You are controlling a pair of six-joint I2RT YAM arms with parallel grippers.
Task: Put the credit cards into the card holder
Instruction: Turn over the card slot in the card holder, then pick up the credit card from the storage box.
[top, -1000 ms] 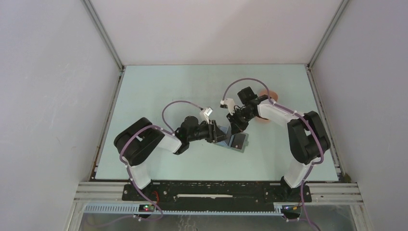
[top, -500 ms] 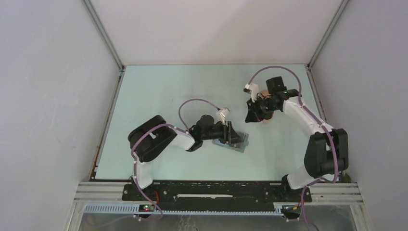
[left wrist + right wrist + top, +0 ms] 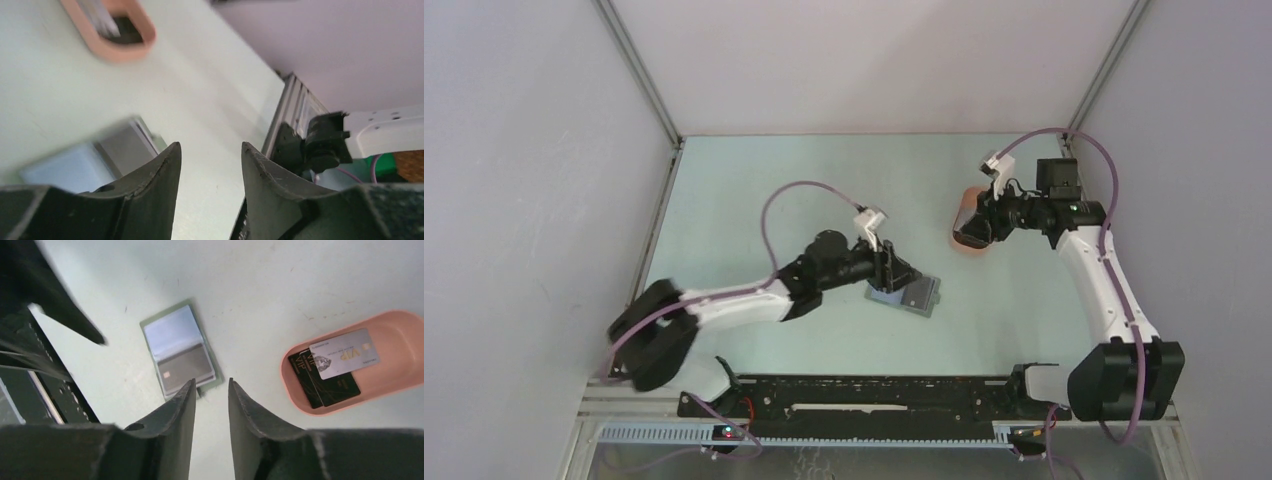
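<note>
The grey-green card holder (image 3: 216, 381) lies open on the table. A grey card with a chip (image 3: 184, 368) lies on its lower half and a pale bluish panel (image 3: 172, 330) on its upper half. A silver card (image 3: 345, 353) and black cards (image 3: 327, 386) lie in the salmon-pink tray (image 3: 397, 337). My right gripper (image 3: 210, 386) is open and empty, high above the table between holder and tray; from above it (image 3: 971, 228) hangs over the tray (image 3: 964, 247). My left gripper (image 3: 896, 272) is open and empty, high above the holder.
In the left wrist view the gripper (image 3: 210, 149) points over bare table towards the right arm's base (image 3: 320, 142) and the table's metal rail. The holder (image 3: 100, 160) shows blurred at the left, the tray (image 3: 125, 51) at the top.
My right gripper has left the holder and swung back and to the right, over the pink tray. My left arm has stretched out, its gripper rising high above the holder.
</note>
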